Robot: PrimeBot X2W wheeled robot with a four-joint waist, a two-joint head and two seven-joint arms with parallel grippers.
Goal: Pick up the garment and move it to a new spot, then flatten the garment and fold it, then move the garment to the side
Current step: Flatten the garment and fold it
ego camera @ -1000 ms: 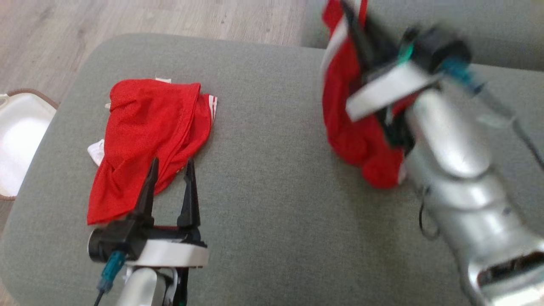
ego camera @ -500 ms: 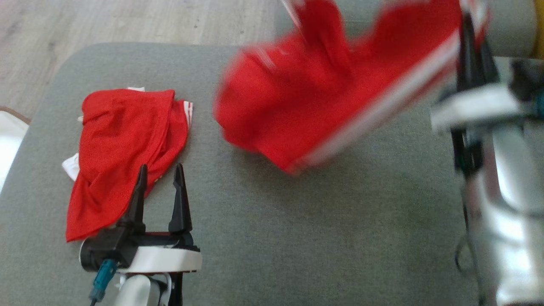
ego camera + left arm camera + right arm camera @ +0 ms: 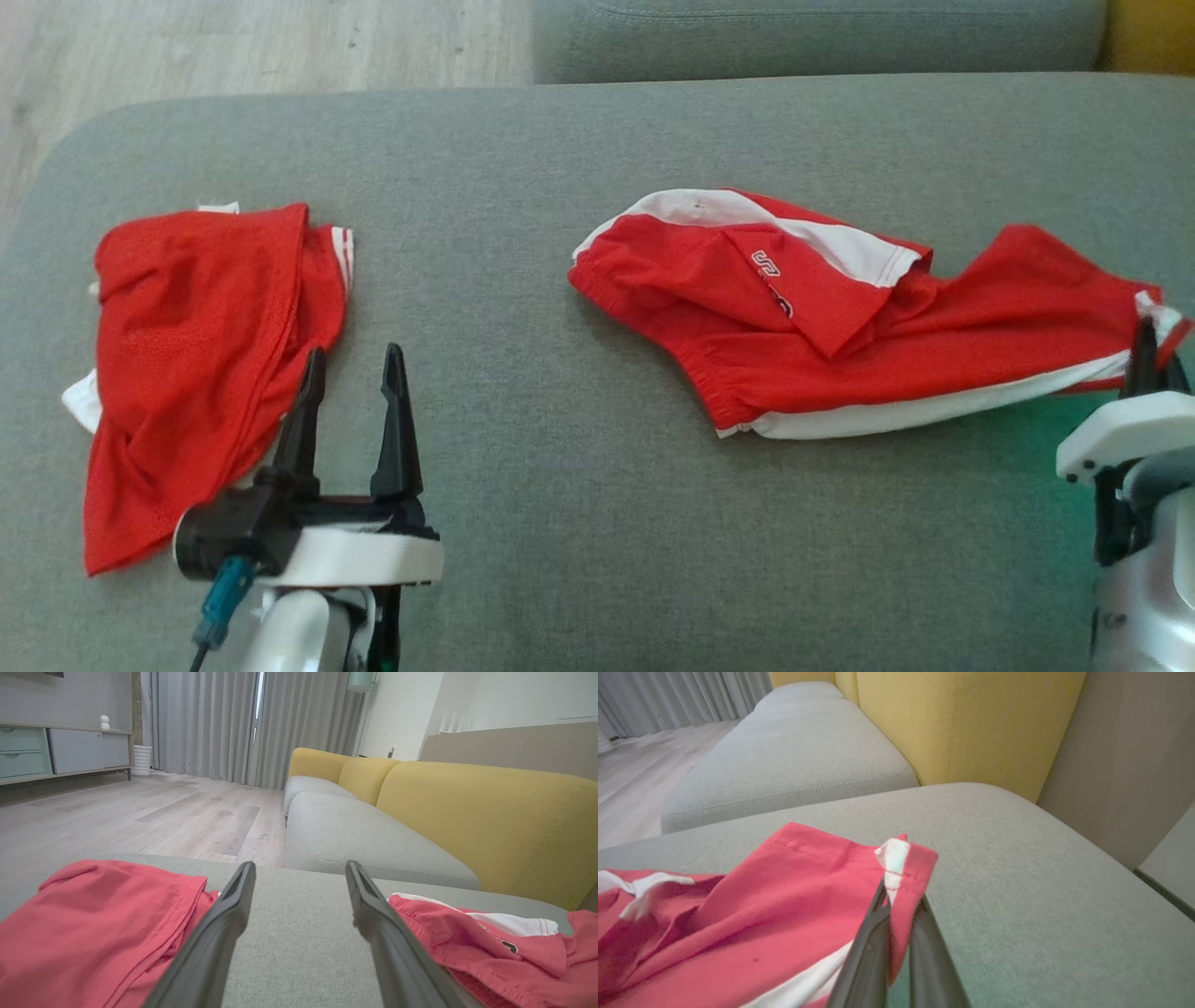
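Note:
The garment [image 3: 840, 317], red shorts with white side stripes and a small white logo, lies stretched out and rumpled on the grey cushion [image 3: 560, 523], right of centre. My right gripper [image 3: 1155, 353] is at its right end, shut on the hem corner [image 3: 901, 858], which sticks up between the fingers. The cloth [image 3: 784, 914] trails away to the left in the right wrist view. My left gripper [image 3: 353, 373] stands open and empty at the lower left, just above the cushion. In the left wrist view the garment [image 3: 490, 947] lies to the right of the open left gripper [image 3: 299, 882].
A second red garment [image 3: 196, 355] lies crumpled at the cushion's left, touching the left gripper's left finger side [image 3: 93, 924]. A yellow sofa back [image 3: 962, 723] rises behind, with another grey seat cushion [image 3: 364, 844] beyond. Wooden floor [image 3: 233, 47] lies past the far left edge.
The right gripper swung the garment from the air down onto the cushion, where it now lies spread out. The head camera shifted. The left gripper has moved a little to the right.

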